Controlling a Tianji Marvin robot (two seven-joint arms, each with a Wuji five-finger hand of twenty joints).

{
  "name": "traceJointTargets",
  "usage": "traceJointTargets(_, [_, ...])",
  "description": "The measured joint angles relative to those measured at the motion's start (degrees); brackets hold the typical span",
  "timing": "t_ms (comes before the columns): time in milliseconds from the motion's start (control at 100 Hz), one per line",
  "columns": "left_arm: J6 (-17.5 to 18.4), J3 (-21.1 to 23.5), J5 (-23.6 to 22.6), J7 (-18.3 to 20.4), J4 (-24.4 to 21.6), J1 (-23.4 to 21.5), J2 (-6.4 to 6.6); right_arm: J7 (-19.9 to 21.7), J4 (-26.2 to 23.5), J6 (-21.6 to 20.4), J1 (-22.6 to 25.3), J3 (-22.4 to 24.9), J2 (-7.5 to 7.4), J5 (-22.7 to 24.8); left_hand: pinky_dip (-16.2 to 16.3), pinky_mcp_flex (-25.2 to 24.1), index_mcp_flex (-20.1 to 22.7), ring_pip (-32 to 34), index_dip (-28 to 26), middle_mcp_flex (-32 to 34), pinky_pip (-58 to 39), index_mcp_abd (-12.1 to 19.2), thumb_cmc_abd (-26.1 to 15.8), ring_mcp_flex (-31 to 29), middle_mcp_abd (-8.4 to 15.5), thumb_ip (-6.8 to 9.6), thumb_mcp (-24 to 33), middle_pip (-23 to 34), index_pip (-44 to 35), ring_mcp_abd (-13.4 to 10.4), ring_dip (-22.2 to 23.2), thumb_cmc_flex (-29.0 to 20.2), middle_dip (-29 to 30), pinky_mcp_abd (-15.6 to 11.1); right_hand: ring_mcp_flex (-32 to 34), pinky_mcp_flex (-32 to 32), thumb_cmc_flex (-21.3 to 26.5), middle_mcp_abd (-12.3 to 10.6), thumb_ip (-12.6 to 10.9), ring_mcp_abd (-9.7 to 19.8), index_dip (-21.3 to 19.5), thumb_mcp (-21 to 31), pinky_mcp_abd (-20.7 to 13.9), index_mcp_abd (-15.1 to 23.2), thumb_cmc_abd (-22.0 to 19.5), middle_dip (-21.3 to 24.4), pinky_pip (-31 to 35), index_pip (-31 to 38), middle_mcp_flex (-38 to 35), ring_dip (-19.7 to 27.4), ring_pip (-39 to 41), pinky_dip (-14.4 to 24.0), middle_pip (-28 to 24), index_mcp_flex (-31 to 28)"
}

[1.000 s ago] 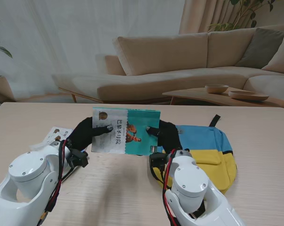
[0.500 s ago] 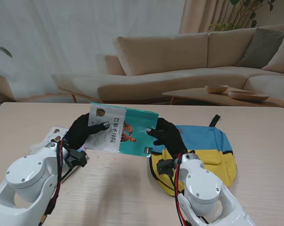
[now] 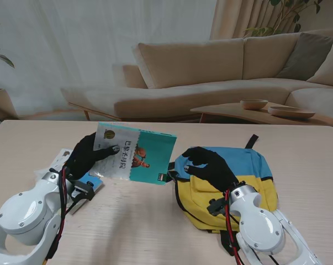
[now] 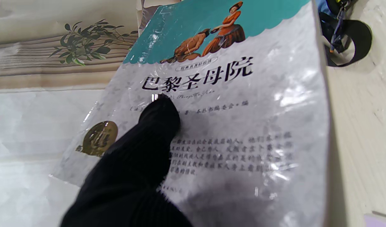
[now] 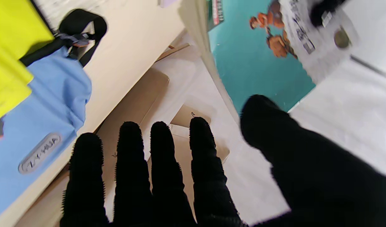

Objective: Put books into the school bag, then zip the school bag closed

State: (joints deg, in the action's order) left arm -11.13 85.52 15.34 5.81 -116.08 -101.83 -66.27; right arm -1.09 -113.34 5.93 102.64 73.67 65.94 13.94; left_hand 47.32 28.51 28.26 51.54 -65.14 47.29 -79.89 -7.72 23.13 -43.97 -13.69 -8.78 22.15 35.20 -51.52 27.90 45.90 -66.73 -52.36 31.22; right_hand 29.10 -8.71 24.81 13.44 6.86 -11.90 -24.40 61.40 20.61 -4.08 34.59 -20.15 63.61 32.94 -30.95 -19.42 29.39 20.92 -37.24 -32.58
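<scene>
Book (image 3: 137, 159) — a teal and white paperback in glossy wrap — sat at centre-left of the stand frame, raised off the wooden table (image 3: 155, 221) and tilted, its right edge just beside the school bag (image 3: 249, 182). The left hand (image 3: 88, 156), in a black glove, held the book at its left end, with one finger pressed on the white part of the cover; the left wrist view (image 4: 212, 110) showed that fingertip (image 4: 160, 116) flat on the cover just under the printed title. The right hand (image 3: 210, 167) was at centre-right of the stand frame, over the blue and yellow school bag, apart from the book, with its fingers curved downward. The right wrist view showed the fingers (image 5: 161, 151) spread with nothing between them and the thumb, the book's teal cover (image 5: 259, 63) at upper right of that frame and the bag's blue panel (image 5: 38, 119) at left. A second book (image 3: 64, 160) lay flat on the table at the left of the stand frame, partly hidden by the left hand — its cover could not be read. The bag lay flat, its black strap (image 3: 251, 141) pointing toward the top of the frame.
</scene>
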Motion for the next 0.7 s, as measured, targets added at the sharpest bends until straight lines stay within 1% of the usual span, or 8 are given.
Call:
traceJointTargets(90, [1.61, 0.22, -1.39, 0.07, -0.23, -0.58, 0.25, 0.72, 1.74, -3.54, 0.03, 0.08, -1.09, 9.25, 0.04, 0.0, 0.02, 0.01, -0.08, 0.0, 0.0, 0.0, 0.01, 0.0, -0.04, -0.01, 0.0, 0.11, 0.0, 0.01, 0.06, 0.0, 0.0, 0.02, 0.26, -0.11, -0.51, -0.71, -0.16, 0.64, 0.0, -0.12, -0.5, 0.77, -0.59, 0.0, 0.15, 1.1, -0.01, -0.34, 0.55, 0.0, -0.68, 0.0])
traceJointTargets(130, [2.02, 0.25, -1.55, 0.01, -0.37, -0.8, 0.32, 1.3, 2.68, -5.06, 0.02, 0.27, -1.47, 11.96, 0.04, 0.0, 0.02, 0.02, -0.43, 0.0, 0.0, 0.0, 0.02, 0.0, -0.04, -0.01, 0.0, 0.14, 0.0, 0.01, 0.06, 0.0, 0.0, 0.03, 0.27, -0.11, -0.51, -1.29, -0.16, 0.8, 0.01, -0.17, -0.56, 0.85, -0.61, 0.0, 0.2, 1.27, -0.01, -0.37, 0.65, 0.0, -0.7, 0.0])
traceJointTargets(230, [2.55, 0.22, -2.81, -0.35, -0.9, -1.36, 0.41, 4.03, 4.31, -7.81, 0.17, 1.17, -2.34, 13.18, 0.04, 0.0, 0.07, 0.02, -0.46, 0.0, 0.0, 0.0, 0.04, 0.0, -0.04, -0.01, 0.0, 0.2, 0.0, 0.01, 0.06, 0.0, 0.0, 0.03, 0.44, -0.48, -0.51, -1.88, -0.15, 0.99, 0.28, -0.2, -0.65, 1.45, -0.72, 0.0, 0.66, 1.83, -0.01, -0.39, 1.16, 0.0, -1.32, 1.41])
traceJointTargets(260, [2.85, 0.19, -3.34, -0.45, -1.01, -1.54, 0.43, 4.71, 4.67, -8.59, 0.29, 1.46, -2.62, 13.86, 0.05, 0.0, 0.12, 0.02, -0.46, 0.0, 0.0, 0.0, 0.08, 0.0, -0.04, -0.01, 0.0, 0.23, 0.0, 0.01, 0.07, 0.0, 0.0, 0.04, 0.45, -0.74, -0.51, -1.91, -1.07, 1.27, 0.28, -0.26, -0.67, 1.54, -1.01, 0.0, 0.69, 1.9, -0.01, -0.4, 1.65, 0.0, -1.35, 1.41])
traceJointTargets(390, [4.14, 0.15, -4.05, -0.72, -1.25, -2.39, 0.49, 5.64, 6.27, -12.85, 1.05, 3.05, -3.47, 22.54, 0.07, 0.0, 0.2, 0.03, -0.49, 0.0, -0.01, 0.0, 0.21, 0.0, -0.04, -0.01, 0.0, 0.29, 0.0, 0.02, 0.07, 0.0, 0.0, 0.05, 0.47, -1.05, -1.14, -2.84, -1.7, 1.93, 0.28, -0.36, -1.26, 2.4, -1.32, 0.0, 0.77, 2.24, -0.02, -0.42, 1.78, 0.01, -1.38, 2.28])
traceJointTargets(520, [4.69, 0.56, -2.93, -0.38, -1.42, -3.27, 0.52, 6.95, 7.2, -15.35, 2.31, 5.17, -4.17, 24.52, 0.08, 0.0, 0.41, 0.1, -0.87, 0.0, -0.01, 0.0, 0.46, 0.0, -0.04, -0.01, 0.0, 0.59, 0.0, 0.03, 0.07, 0.0, 0.0, 0.06, 0.47, -1.14, -1.14, -3.53, -1.7, 2.59, 0.29, -0.36, -1.41, 2.95, -1.32, 0.0, 0.78, 2.42, -0.01, -0.42, 1.79, 0.02, -1.38, 2.89])
traceJointTargets(580, [4.84, 0.67, -2.65, -0.22, -1.43, -3.52, 0.55, 8.21, 7.42, -17.18, 3.01, 6.39, -4.49, 27.14, 0.08, 0.0, 0.41, 0.11, -0.88, 0.0, -0.01, 0.0, 0.49, 0.0, -0.04, -0.01, 0.0, 0.61, 0.0, 0.04, 0.07, 0.0, 0.0, 0.07, 0.47, -1.14, -1.3, -4.33, -1.7, 3.1, 0.31, -0.42, -1.97, 3.31, -1.32, 0.0, 0.78, 2.63, 0.88, -0.42, 1.79, 0.02, -1.39, 4.21])
traceJointTargets(700, [5.32, 0.69, -2.6, -0.06, -1.43, -3.84, 0.62, 10.04, 8.09, -20.53, 4.06, 7.95, -5.34, 30.95, 0.09, 0.0, 0.43, 0.12, -0.91, 0.0, -0.01, 0.0, 0.51, 0.0, -0.04, -0.01, 0.0, 0.64, 0.0, 0.04, 0.07, 0.0, -0.02, 0.07, -0.1, -0.99, -4.09, -5.65, -1.77, 4.34, 0.32, -4.15, -2.48, 3.66, -1.31, 0.35, 0.78, 2.63, 2.25, -0.47, 1.77, 0.02, -1.39, 5.88])
